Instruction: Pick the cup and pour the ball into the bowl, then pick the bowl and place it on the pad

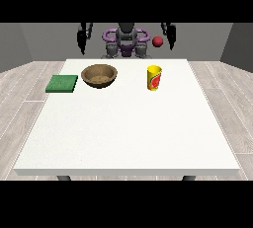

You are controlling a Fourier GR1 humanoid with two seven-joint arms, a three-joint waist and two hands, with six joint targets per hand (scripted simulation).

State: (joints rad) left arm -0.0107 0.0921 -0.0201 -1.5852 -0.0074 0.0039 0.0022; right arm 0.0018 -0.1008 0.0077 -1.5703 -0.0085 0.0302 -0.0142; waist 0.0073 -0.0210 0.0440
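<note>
A yellow cup (pixel 154 77) with a red mark stands upright on the white table (pixel 128 133), right of the middle at the far side. A small red ball (pixel 157 41) hangs in the air above the cup, just left of the hand at the view's right (pixel 169 34), and apart from it. A brown bowl (pixel 99 75) sits left of the cup. A green pad (pixel 62 83) lies flat at the table's far left edge. The hand at the view's left (pixel 84 37) is raised beyond the table's far edge. Both hands hold nothing, and their fingers look straight.
The robot's torso (pixel 126 42) stands behind the table's far edge, between the two raised arms. The white tabletop stretches from the bowl and cup towards the camera. A grey wooden floor surrounds the table.
</note>
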